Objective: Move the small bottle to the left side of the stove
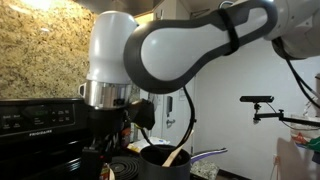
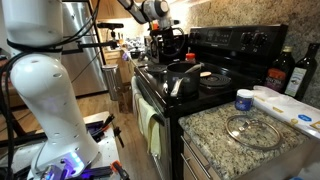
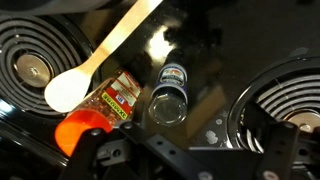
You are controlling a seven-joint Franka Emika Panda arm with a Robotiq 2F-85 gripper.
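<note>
Small bottle beside orange-capped bottle on stove

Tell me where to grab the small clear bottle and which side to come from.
Grip the small clear bottle across its round body, by the blue label, coming from above, where the open gripper hangs. The orange-capped bottle sits close beside it, so probably turn the jaws to close along the free direction.

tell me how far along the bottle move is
Done: the bottle is released. The tool sits open above the stove top. In hand: nothing is gripped. An orange-capped bottle and a clear one lie below the tool, beside a wooden spoon. Left: only to back the empty gripper away.
</note>
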